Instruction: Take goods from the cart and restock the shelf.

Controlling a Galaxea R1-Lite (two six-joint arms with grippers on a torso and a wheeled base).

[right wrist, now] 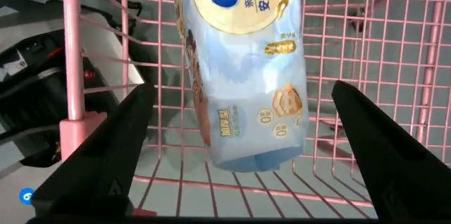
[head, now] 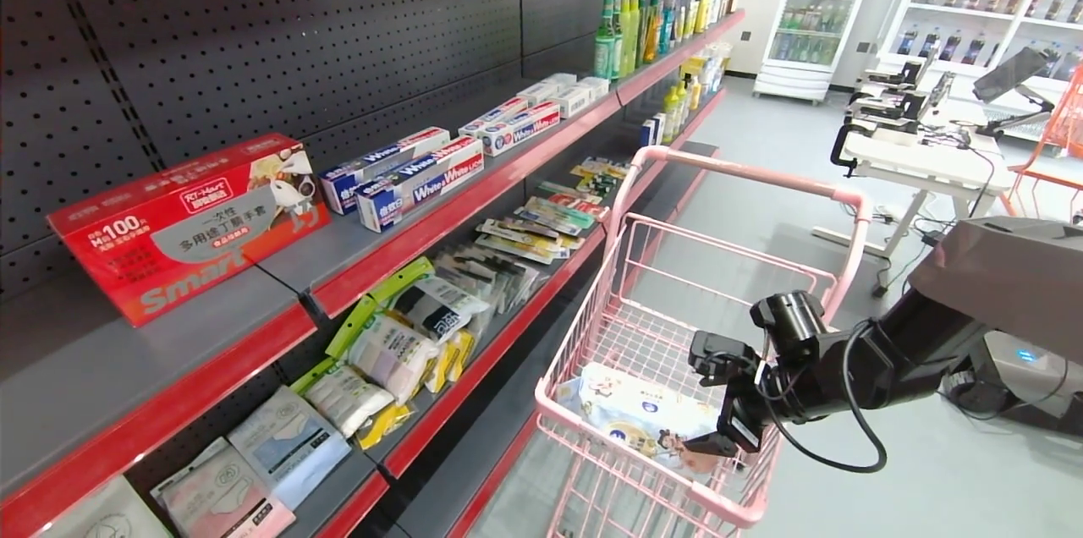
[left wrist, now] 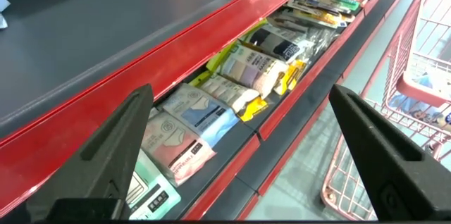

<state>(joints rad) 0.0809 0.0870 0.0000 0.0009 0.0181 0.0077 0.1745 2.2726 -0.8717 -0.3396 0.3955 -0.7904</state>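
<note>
A pale blue soft package with cartoon print lies in the basket of the pink cart. My right gripper hangs over the basket's near right corner, just above the package's end. In the right wrist view its fingers stand wide apart, open, with the package on the pink wire floor beyond them. My left gripper is open and holds nothing, facing the shelf's middle tier of flat packs. The top shelf has a bare grey stretch at its near end.
A red box and toothpaste boxes sit on the top shelf, with bottles farther along. Soft packs fill the middle tier. A white desk with equipment and drink fridges stand beyond the cart. Open floor lies right of the cart.
</note>
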